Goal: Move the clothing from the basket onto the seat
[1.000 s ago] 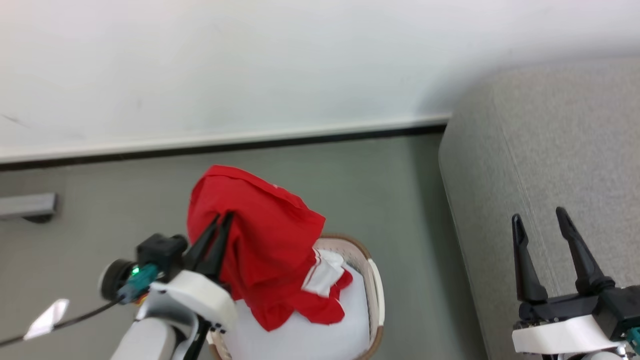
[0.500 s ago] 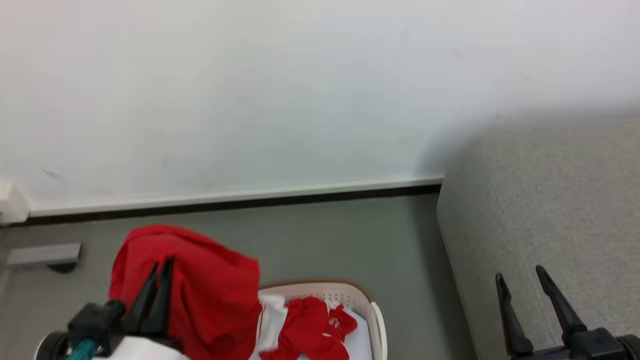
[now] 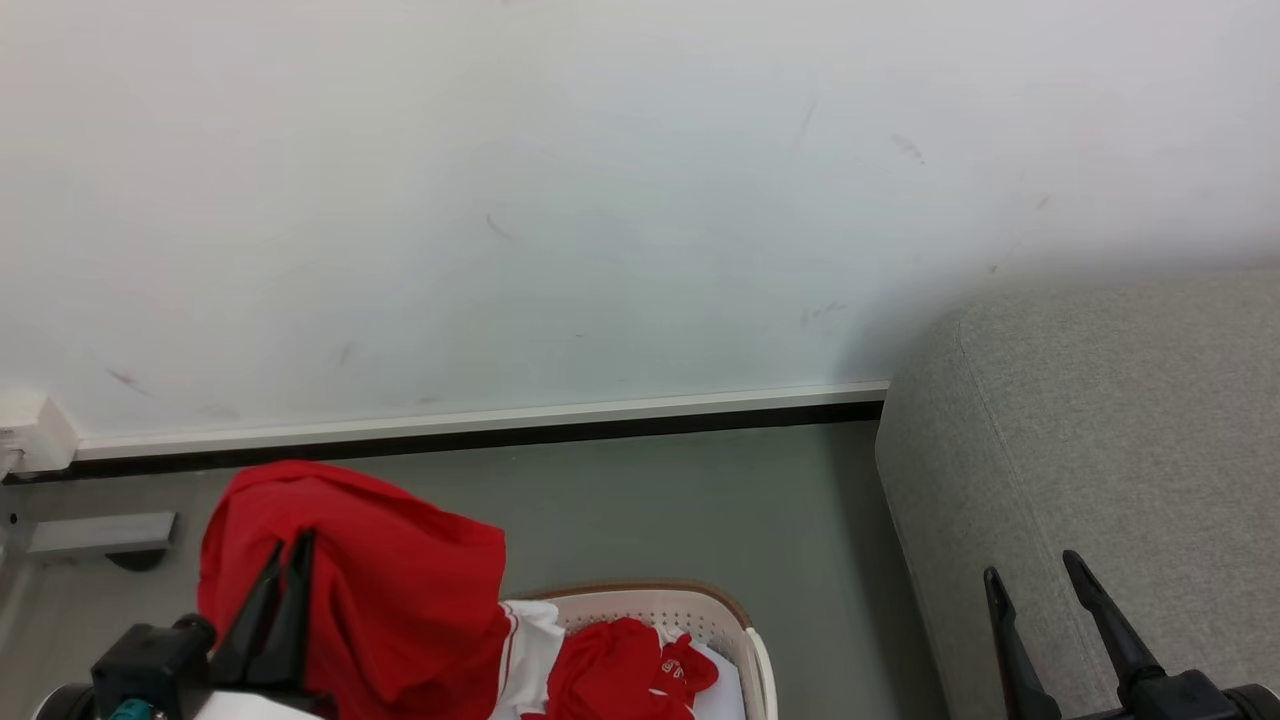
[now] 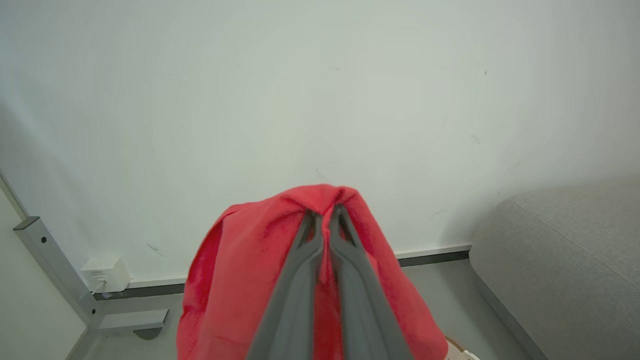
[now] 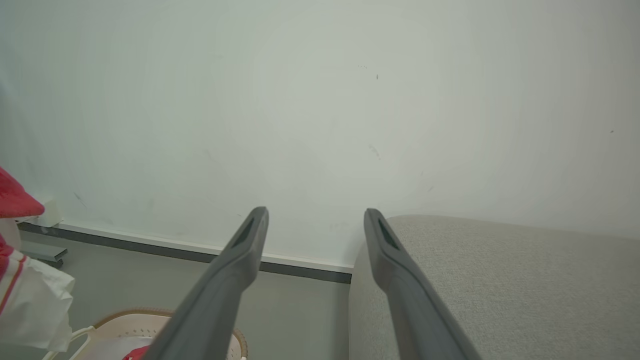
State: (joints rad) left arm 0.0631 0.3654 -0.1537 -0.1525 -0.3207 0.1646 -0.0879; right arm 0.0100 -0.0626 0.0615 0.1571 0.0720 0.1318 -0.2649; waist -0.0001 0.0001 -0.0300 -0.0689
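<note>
A red garment (image 3: 400, 590) with white trim hangs draped over my left gripper (image 3: 287, 548), whose two fingers are shut on its fabric (image 4: 320, 200); it hangs above the left end of the basket (image 3: 700, 600). A second red garment (image 3: 620, 670) lies crumpled inside the cream basket with the brown rim. The grey seat (image 3: 1120, 450) stands to the right. My right gripper (image 3: 1032, 570) is open in front of the seat's near left side, nothing between its fingers (image 5: 316, 212).
A white wall with a white-and-black baseboard (image 3: 480, 425) runs behind. A grey metal foot (image 3: 100, 535) and a white wall box (image 3: 35, 435) sit at the left. Grey-green floor (image 3: 680, 510) lies between basket and seat.
The head camera has tilted up, so the whole scene sits lower. The held red garment has lifted off the basket, and its hanging end no longer touches the clothing left inside.
</note>
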